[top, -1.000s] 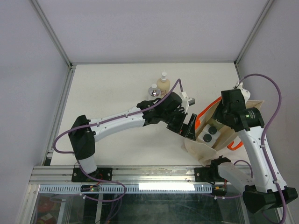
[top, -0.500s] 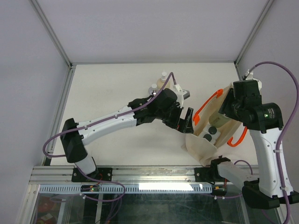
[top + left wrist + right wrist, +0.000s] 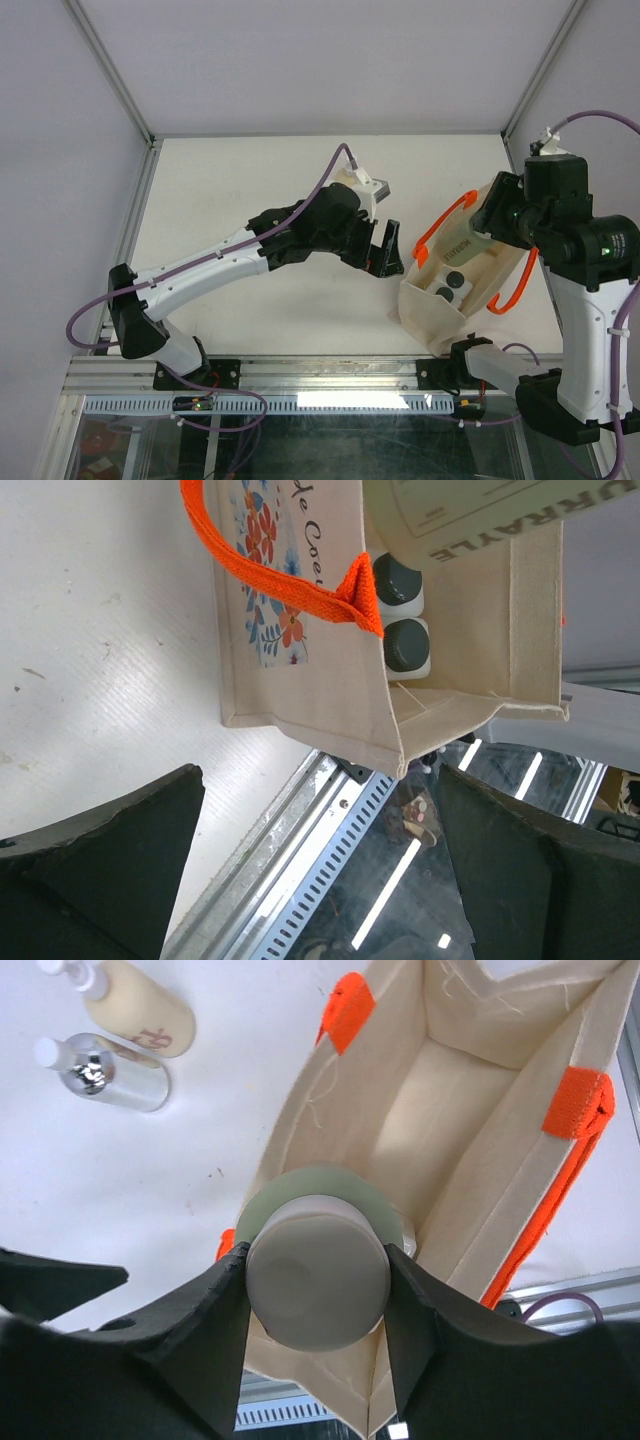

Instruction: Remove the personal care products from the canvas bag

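Broadly, one white tabletop (image 3: pixel 230 190) carries everything, and on it sits one canvas bag (image 3: pixel 425 312), mouth gaping, with two orange handles (image 3: pixel 578 1102), one on each long side of that mouth.

Two arms flank the bag. The left arm (image 3: pixel 215 265) reaches in from the bag's left, and its left hand (image 3: pixel 387 250) hangs just beside the bag with fingers spread wide and nothing between them. The right hand (image 3: pixel 318 1295) sits right above the bag's mouth, clenched around the olive cylinder's beige cap. The cylinder's lower part points down into the bag.

Five bottles in all. Two square bottles (image 3: pixel 400 585) with dark caps are inside the bag, touching each other, against one end wall. The one olive cylinder is in the grip over the opening. One cream pump bottle (image 3: pixel 145 1015) and one silver-capped bottle (image 3: pixel 115 1078) are out on the tabletop, side by side, well apart from the bag on its left.

From above, the left arm covers those two outside bottles. Seen from the left wrist, an orange handle crosses the bag's rim just beside the square bottles' caps.
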Tool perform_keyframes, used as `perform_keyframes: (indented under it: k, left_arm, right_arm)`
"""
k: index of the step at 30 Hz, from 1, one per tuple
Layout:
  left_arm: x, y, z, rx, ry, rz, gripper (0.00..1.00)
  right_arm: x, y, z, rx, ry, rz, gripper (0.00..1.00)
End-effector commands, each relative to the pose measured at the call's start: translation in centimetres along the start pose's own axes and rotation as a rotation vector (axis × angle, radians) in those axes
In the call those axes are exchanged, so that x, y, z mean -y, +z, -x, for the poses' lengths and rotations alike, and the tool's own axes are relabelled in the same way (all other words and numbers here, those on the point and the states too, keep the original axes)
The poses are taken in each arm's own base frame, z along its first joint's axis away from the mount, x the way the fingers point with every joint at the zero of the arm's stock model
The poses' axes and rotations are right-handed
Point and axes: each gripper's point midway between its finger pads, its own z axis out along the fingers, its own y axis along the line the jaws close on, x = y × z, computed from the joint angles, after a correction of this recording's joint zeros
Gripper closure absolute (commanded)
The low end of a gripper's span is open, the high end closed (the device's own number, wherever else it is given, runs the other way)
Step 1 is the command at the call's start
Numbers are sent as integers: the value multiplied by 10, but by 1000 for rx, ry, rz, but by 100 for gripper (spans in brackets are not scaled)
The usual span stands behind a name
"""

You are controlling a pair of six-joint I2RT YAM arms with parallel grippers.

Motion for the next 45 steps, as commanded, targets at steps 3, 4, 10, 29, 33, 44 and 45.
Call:
perform_keyframes:
  k: [3,4,10,29,33,44,45]
  left_arm:
    - [-12,-26,23,101,11,28,1]
    - [-15,-29,26,112,8,35,1]
    - [-30,-51,45,179,-7,61,1]
    - [-94,-160,101,536,-56,375,1]
    - [-100,-178,105,583,-63,428,1]
    - [-117,-207,99,623,-102,544,1]
    - [-119,-209,99,627,-105,552,1]
  right_arm:
    - [-46,-31,41,113,-15,247,100]
    - [-53,-31,43,112,-25,280,100]
    - [-87,-30,51,60,-59,423,100]
    - [-229,63,19,-49,-305,573,100]
    - [-260,104,-4,-15,-405,522,100]
    - [-333,188,-42,11,-514,504,100]
    - [-337,194,-45,9,-523,503,100]
